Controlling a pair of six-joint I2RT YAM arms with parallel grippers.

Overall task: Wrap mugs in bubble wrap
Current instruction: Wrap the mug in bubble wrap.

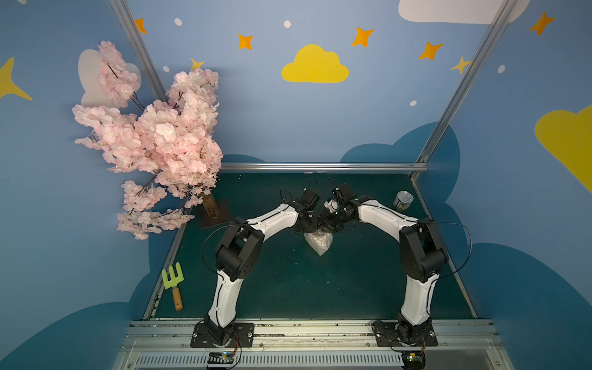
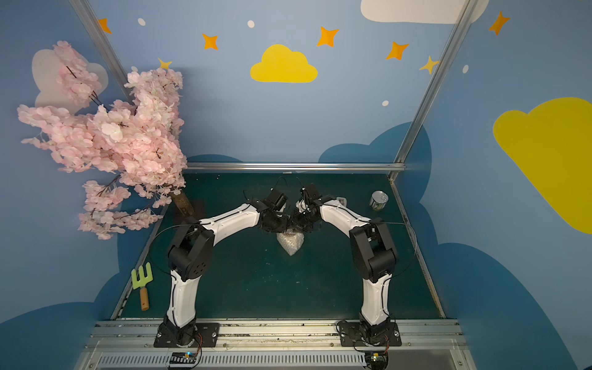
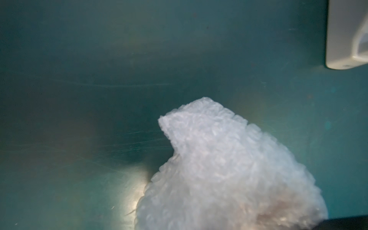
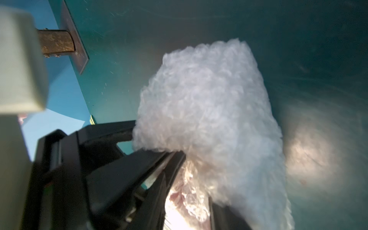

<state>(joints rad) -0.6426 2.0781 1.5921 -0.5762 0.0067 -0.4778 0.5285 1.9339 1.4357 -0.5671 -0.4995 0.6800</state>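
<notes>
The bubble wrap (image 1: pixel 319 243) (image 2: pixel 291 243) lies bunched in a whitish bundle at mid-table. The mug is hidden inside it. Both arms meet right over the bundle's far side. My left gripper (image 1: pixel 314 224) reaches in from the left. In the right wrist view its black fingers (image 4: pixel 159 157) are shut on a fold of the bubble wrap (image 4: pixel 209 99). My right gripper (image 4: pixel 189 205) stands open, its fingers on either side of a lit, crumpled part of the wrap. The left wrist view shows the bubble wrap (image 3: pixel 229 169) and the green table.
A shiny metal can (image 1: pixel 403 200) (image 2: pixel 379 201) stands at the back right. A green garden fork (image 1: pixel 173 282) lies at the front left edge. A pink blossom tree (image 1: pixel 153 137) rises from a base plate (image 1: pixel 213 209) at the back left. A white boxy object (image 3: pixel 346 33) sits near the bundle.
</notes>
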